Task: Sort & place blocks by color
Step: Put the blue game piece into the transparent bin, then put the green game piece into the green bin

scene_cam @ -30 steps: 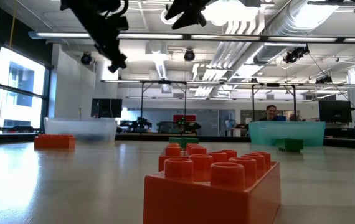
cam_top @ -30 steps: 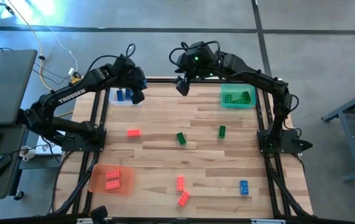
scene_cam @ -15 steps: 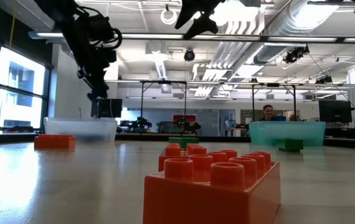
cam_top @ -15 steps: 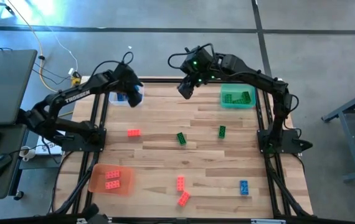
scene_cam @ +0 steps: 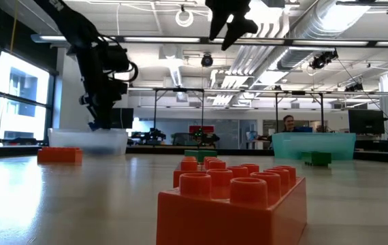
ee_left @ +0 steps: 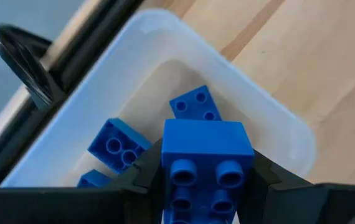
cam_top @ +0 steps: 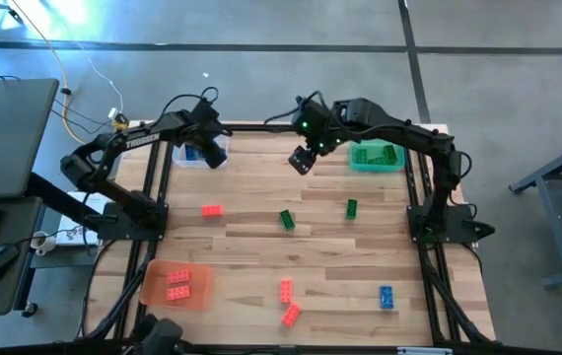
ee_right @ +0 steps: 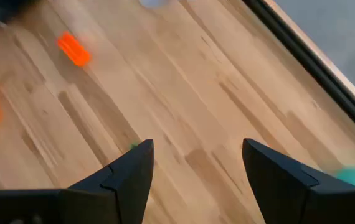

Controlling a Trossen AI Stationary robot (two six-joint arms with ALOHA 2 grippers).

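Observation:
My left gripper (cam_top: 212, 154) hangs over the clear tray (cam_top: 190, 153) at the table's far left and is shut on a blue block (ee_left: 207, 162). More blue blocks (ee_left: 116, 143) lie in that tray. My right gripper (cam_top: 303, 161) is open, high above the far middle of the table, and touches nothing. Loose on the wood lie an orange-red block (cam_top: 211, 210), two green blocks (cam_top: 287, 219) (cam_top: 351, 207), two orange-red blocks (cam_top: 285, 290) (cam_top: 290, 315) and a blue block (cam_top: 386, 297). My left gripper pinches the blue block between its two fingers (ee_left: 146, 177), which sit on two opposite sides (ee_left: 168, 168) of it. The fingers point down from above. The block is lifted clear, just above the clear tray's inside, with its studded face toward the wrist camera.
The green tray (cam_top: 376, 155) at the far right holds green blocks. The orange tray (cam_top: 175, 284) at the near left holds two orange-red blocks. A black frame (cam_top: 158, 187) runs along the table's edges. In the low view an orange-red block (scene_cam: 231, 204) fills the foreground.
My left gripper has come down from high above the table to just over the clear tray, carrying the blue block. My right gripper has moved toward the near edge and a little to the right, staying high and open.

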